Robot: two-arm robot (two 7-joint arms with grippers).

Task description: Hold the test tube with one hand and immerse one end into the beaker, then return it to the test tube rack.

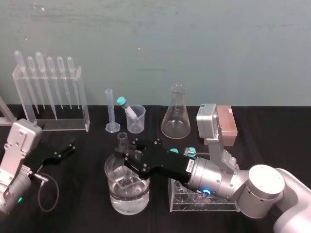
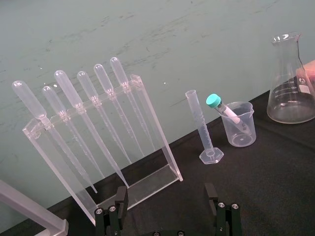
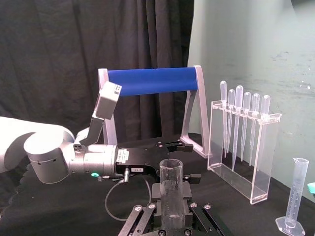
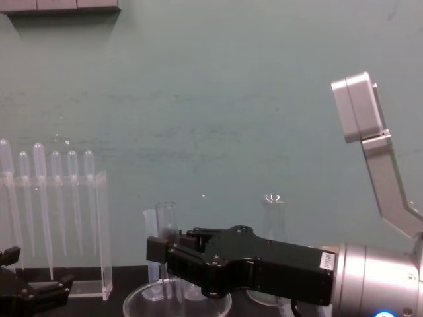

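Test tube [image 1: 122, 141] stands upright, mouth up, its lower end inside the beaker [image 1: 112, 193], clamped by the right gripper [image 1: 127, 160]. The left gripper [image 1: 65, 149] rests left of the beaker, fingers spread.

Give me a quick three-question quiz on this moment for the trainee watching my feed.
1. True or false: the right gripper is shut on the test tube, which stands upright.
2. Where is the tube's lower end? A) above the rim of the beaker B) inside the beaker C) beside the beaker
3. Fill in: the left gripper sits to the left of the beaker with its fingers ____.
Key: 1 true; 2 B; 3 open.
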